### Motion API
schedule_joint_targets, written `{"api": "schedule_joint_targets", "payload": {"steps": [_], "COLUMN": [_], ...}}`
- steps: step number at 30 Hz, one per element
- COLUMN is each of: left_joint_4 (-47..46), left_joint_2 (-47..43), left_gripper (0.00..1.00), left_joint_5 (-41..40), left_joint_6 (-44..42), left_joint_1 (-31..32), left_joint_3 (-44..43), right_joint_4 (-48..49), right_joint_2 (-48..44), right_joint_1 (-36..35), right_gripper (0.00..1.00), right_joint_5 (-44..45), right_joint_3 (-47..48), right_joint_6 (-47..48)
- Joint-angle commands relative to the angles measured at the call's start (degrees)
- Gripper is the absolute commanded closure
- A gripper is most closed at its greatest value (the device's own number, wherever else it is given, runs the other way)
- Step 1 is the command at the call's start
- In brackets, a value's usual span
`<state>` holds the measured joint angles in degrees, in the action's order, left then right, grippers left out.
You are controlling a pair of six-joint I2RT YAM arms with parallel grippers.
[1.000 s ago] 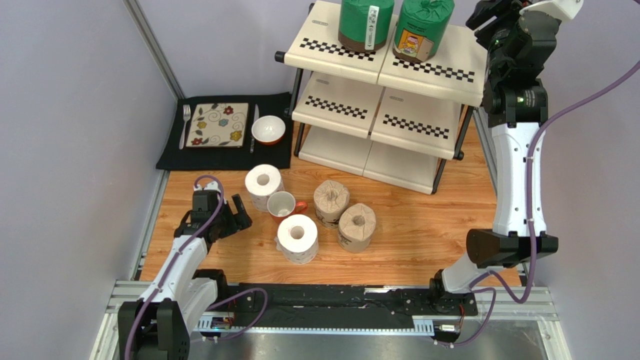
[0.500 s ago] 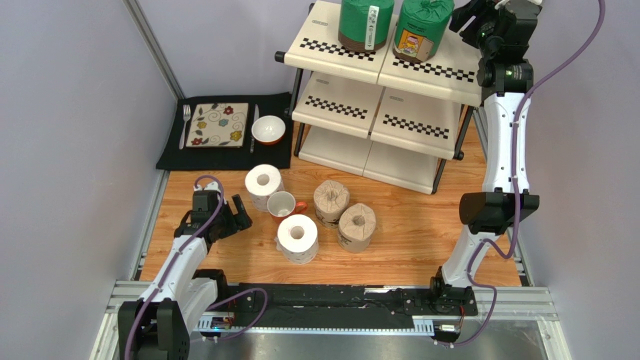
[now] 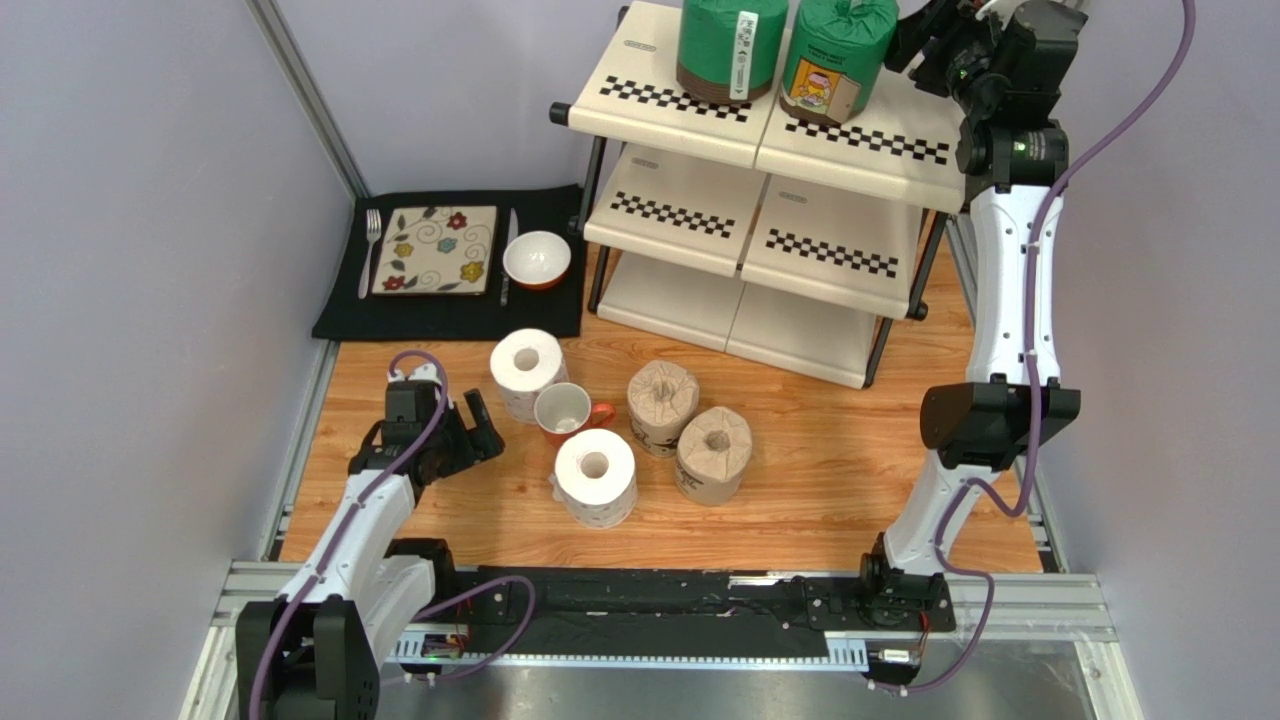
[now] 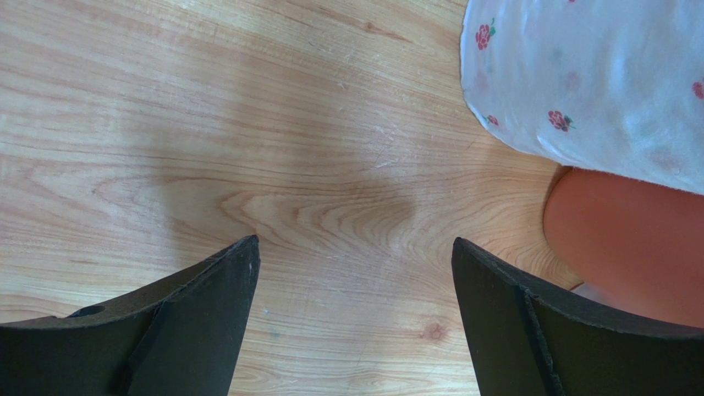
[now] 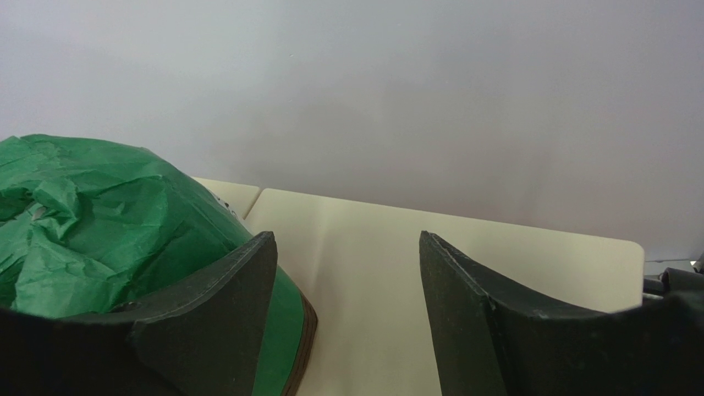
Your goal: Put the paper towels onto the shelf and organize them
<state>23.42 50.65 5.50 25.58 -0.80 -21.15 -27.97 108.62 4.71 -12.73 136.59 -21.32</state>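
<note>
Two green-wrapped rolls (image 3: 732, 45) (image 3: 843, 53) stand on the top tier of the shelf (image 3: 646, 83). Two white rolls (image 3: 528, 368) (image 3: 597, 474) and two tan rolls (image 3: 663, 402) (image 3: 715, 452) stand on the wooden table. My right gripper (image 3: 929, 33) is open and empty, just right of the right green roll (image 5: 99, 239), above the cream top panel (image 5: 463, 247). My left gripper (image 3: 478, 435) is open and empty, low over the table, left of the white rolls. A flowered white roll (image 4: 595, 74) shows at the upper right of the left wrist view.
A white-and-orange mug (image 3: 565, 407) stands between the white and tan rolls, its orange side (image 4: 628, 239) by my left gripper's right finger. A black placemat (image 3: 451, 308) with plate, fork, knife and small bowl (image 3: 537, 258) lies at the back left. Grey walls close in both sides.
My right arm has come down, and its gripper has moved left to the right green roll. The left arm and the rolls on the table have not moved.
</note>
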Motion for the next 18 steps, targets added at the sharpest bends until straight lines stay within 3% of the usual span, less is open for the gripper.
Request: {"api": "schedule_joint_targets", "payload": {"steps": [1,7,18], "left_joint_4": [0.13,0.13,0.22], "left_joint_2": [-0.20,-0.20,-0.20], "left_gripper": [0.05,0.05,0.05], "left_joint_5": [0.04,0.04,0.04], "left_joint_6": [-0.18,-0.27,-0.36], "left_joint_1": [-0.08,-0.17,-0.08], "left_joint_3": [-0.12,-0.21,-0.21], "right_joint_4": [3.35,4.50,8.62], "right_joint_2": [-1.91,-1.75,-9.02], "right_joint_1": [0.04,0.12,0.91], "right_gripper": [0.32,0.32,0.32], "right_joint_5": [-3.09,-6.87,3.22], "right_joint_3": [-1.68,-2.21,-8.79], "right_joint_6": [0.84,-0.04,-0.74]}}
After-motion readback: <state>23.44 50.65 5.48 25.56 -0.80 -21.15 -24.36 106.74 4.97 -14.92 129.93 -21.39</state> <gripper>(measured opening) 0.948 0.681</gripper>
